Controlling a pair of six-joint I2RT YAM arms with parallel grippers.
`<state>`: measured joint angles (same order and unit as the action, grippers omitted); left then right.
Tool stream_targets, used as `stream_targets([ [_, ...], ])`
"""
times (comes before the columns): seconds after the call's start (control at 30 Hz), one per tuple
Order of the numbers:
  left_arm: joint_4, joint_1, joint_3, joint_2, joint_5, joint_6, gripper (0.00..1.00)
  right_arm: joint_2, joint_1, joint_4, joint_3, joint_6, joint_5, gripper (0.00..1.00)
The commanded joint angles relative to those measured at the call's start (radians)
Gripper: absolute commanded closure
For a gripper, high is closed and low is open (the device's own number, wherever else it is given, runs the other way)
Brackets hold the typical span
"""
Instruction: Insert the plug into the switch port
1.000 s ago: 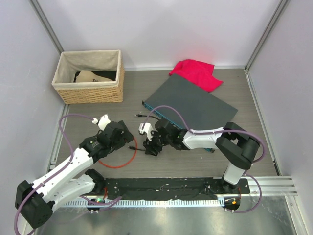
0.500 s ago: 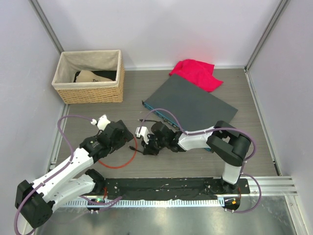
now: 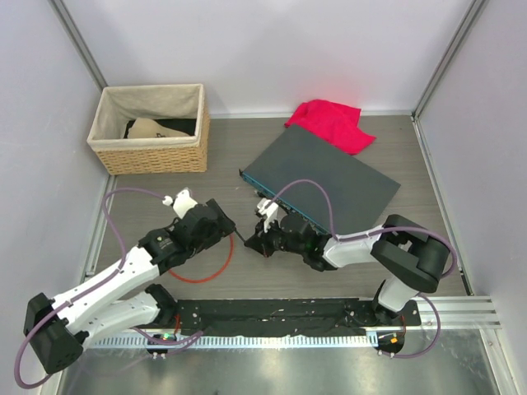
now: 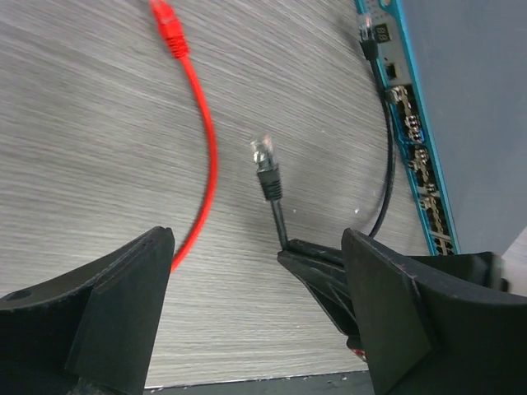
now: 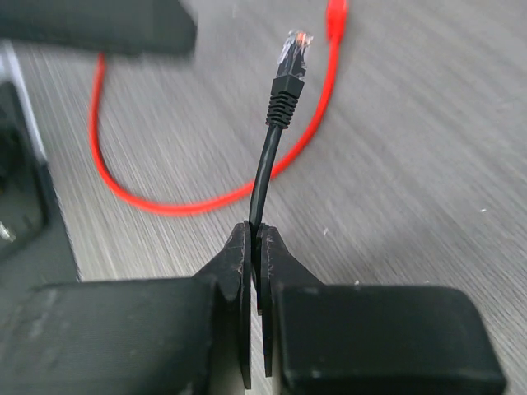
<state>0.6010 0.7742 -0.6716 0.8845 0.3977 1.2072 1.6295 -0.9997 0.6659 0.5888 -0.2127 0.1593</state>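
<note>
Robot lab test cell. Plain white panel walls (image 3: 272, 49) across upper frame, aluminium corner posts (image 3: 78, 39), grey wood-grain tabletop (image 3: 428, 206), two white-and-black robot arms (image 3: 107, 284) bolted to black base plate (image 3: 280, 317) along bottom edge, slotted metal rail (image 3: 461, 306) lower right.

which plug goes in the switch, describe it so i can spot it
Start at the flat dark-grey switch with the teal front edge. Just off that edge the right gripper pinches a black cable, its clear-tipped plug poking out. The red cable nearby lies loose.
</note>
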Motion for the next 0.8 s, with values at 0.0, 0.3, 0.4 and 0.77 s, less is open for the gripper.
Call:
stream_targets([
  [0.0,-0.112,0.059,-0.029,0.04,0.078,0.025,0.16,-0.049,-0.004,0.283,-0.055,-0.198,-0.136,0.99],
  [0.3,-0.182,0.165,-0.092,0.185,0.277,0.018,0.4,-0.099,-0.013,0.322,-0.112,-0.212,-0.27,0.99],
  [0.4,-0.231,0.178,-0.092,0.212,0.303,0.018,0.42,-0.109,-0.013,0.311,-0.113,-0.205,-0.279,0.99],
  [0.77,-0.377,0.204,-0.095,0.284,0.394,-0.008,0.56,-0.114,-0.013,0.313,-0.115,-0.202,-0.277,0.99],
])
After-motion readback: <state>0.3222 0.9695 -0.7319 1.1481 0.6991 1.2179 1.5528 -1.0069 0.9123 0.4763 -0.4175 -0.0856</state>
